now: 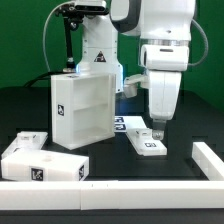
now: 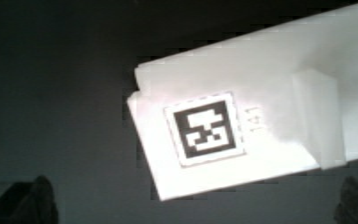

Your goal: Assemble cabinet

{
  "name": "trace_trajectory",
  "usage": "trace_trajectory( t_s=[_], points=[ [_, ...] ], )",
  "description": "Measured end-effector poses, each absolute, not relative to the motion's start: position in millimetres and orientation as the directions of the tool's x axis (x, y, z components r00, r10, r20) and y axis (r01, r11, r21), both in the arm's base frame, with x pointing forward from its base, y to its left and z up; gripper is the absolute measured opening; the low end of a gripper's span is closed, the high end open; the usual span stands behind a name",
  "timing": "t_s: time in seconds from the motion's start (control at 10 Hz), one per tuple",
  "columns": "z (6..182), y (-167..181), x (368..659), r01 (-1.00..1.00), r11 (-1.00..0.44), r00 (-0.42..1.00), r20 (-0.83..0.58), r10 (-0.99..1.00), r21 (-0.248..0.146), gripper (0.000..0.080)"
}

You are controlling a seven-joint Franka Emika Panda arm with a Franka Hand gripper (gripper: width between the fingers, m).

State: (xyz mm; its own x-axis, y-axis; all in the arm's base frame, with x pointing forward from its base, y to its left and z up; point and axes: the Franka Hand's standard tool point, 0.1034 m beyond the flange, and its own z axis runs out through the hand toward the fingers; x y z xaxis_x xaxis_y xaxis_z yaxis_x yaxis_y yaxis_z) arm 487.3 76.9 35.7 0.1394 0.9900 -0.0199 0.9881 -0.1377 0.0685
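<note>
From my end I see the arm (image 1: pixel 165 30) as fat, rounded glossy-white shells w/ dark seams at the joints, a white base (image 1: pixel 98 50) w/ a blue glow, a pale grey cable (image 1: pixel 57 40) looping off its side, and a boxy white gripper (image 1: pixel 158 128) w/ small dark fingers (image 2: pixel 19 197).

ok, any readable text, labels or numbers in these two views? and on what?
No words or numbers read clearly.
Small flat white plastic panel: black-and-white square tag, a pattern with no letters.
Faint print beside that tag: too blurred to read.
Large white plastic cabinet box: tags only, too small to show any print.
Long white plastic block: tag only, too small to show any print.
</note>
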Motion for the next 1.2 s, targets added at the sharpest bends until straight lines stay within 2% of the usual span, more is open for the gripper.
trace_trajectory(
  t_s=[0.3,0.8,0.9,1.0,1.2],
  points=[
    [31.3,78.0,476.6,0.991,-0.107,0.108,-0.008,0.994,0.075,0.0796],
    [15.6,70.3,465.0,0.996,-0.070,0.071,-0.006,0.997,0.050,0.0796],
    [15.6,70.8,464.9,0.996,-0.070,0.070,-0.006,0.998,0.050,0.0674],
    [15.4,70.6,464.8,0.996,-0.070,0.071,-0.006,0.997,0.050,0.0674],
    [15.1,70.5,464.6,0.996,-0.070,0.071,-0.006,0.997,0.049,0.0400]
  ],
)
